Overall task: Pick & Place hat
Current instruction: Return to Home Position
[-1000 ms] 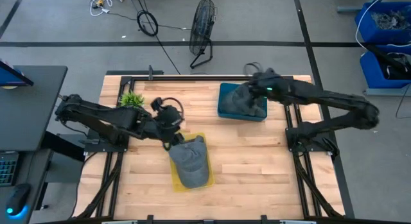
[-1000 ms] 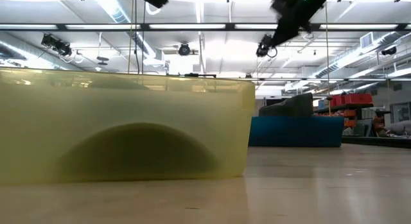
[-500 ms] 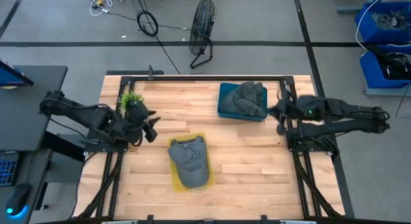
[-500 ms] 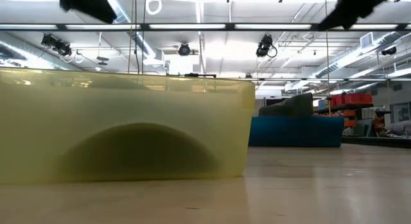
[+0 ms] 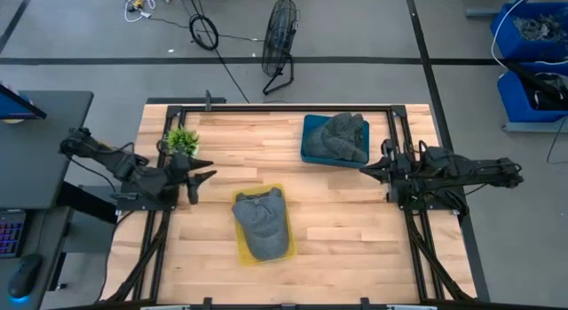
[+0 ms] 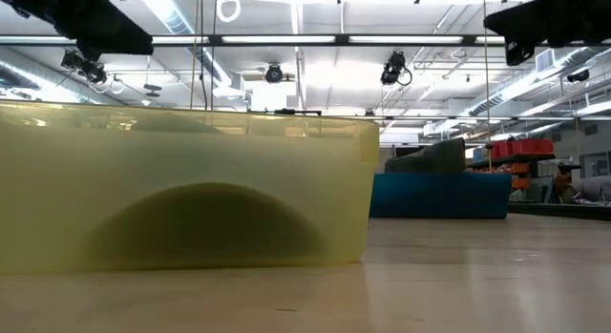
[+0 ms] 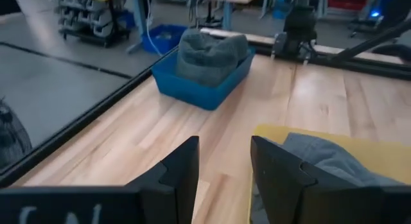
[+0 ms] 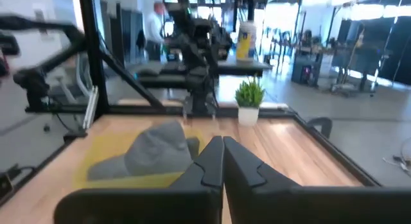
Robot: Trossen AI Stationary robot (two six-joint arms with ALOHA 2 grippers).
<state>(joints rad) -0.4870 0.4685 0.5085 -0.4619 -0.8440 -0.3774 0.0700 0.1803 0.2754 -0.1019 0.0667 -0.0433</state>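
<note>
A grey cap (image 5: 263, 226) lies crown-up inside a yellow tray (image 5: 241, 248) at the table's near middle. It also shows in the left wrist view (image 7: 334, 163) and the right wrist view (image 8: 157, 147). A blue bin (image 5: 308, 150) at the far side holds a heap of grey hats (image 5: 342, 135). My left gripper (image 5: 202, 175) hovers open, left of the tray. My right gripper (image 5: 368, 170) is shut and hovers right of the bin, near the table's right edge. Neither touches anything.
A small green potted plant (image 5: 182, 138) stands at the table's far left. Black frame rails (image 5: 397, 150) run along the table's edges. A floor fan (image 5: 280, 43) stands beyond the far edge. A person (image 8: 154, 25) shows in the room behind. Bare wood lies between tray and bin.
My left gripper has drawn back from the cap in the yellow tray toward the table's left edge. My right gripper has drawn back from above the blue bin toward the right edge. The cap and the hats have stayed where they were.
</note>
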